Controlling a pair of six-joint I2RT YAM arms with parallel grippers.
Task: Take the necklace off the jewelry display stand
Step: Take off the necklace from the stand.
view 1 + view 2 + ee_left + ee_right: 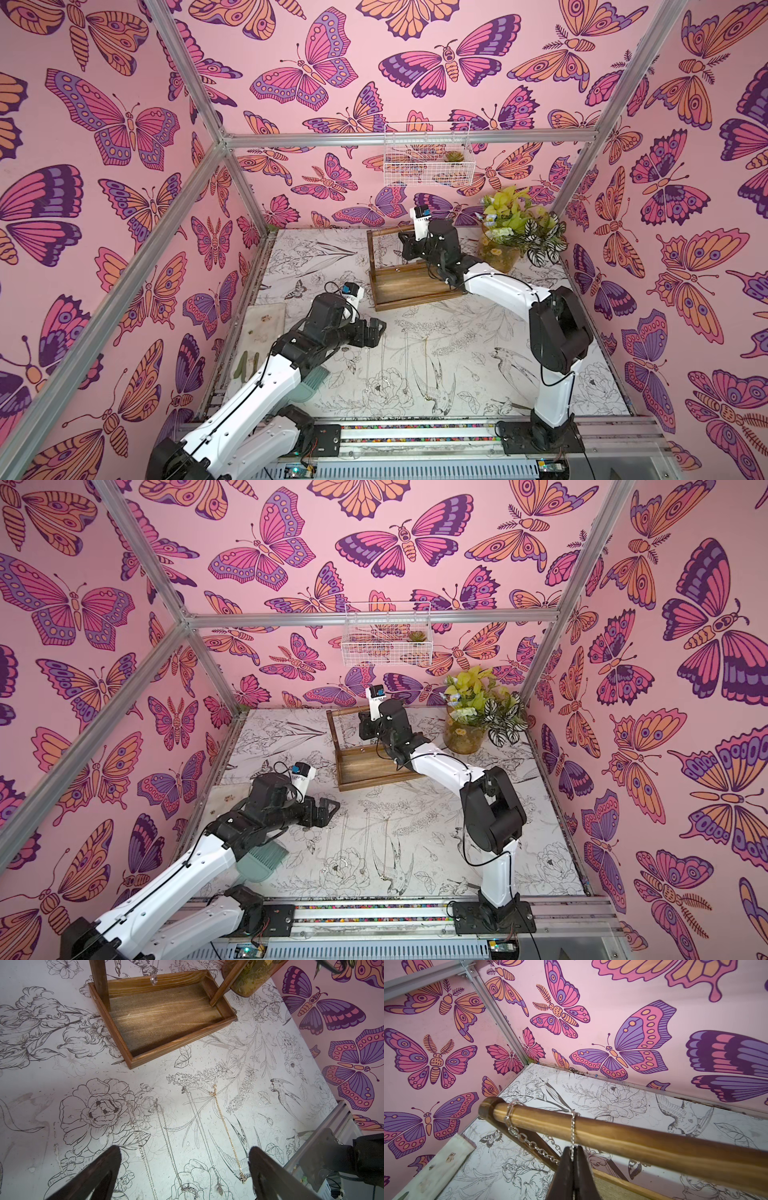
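Note:
The dark wooden jewelry display stand [415, 291] stands at the back middle of the table in both top views, its tray [166, 1018] bare. In the right wrist view a thin silver necklace [572, 1124] loops over the top crossbar [643, 1138]. My right gripper [573, 1150] is shut on that chain just below the bar. A thicker silver chain [517, 1132] hangs near the bar's end. My left gripper [185, 1153] is open, hovering in front of the stand with nothing between its fingers [108, 1159].
Several necklaces lie stretched out on the floral table below the left gripper, one gold [225, 1126], the others silver [164, 1126]. A potted plant [505, 245] stands right of the stand. A white wire basket [428, 160] hangs on the back wall. A teal brush [313, 380] lies under the left arm.

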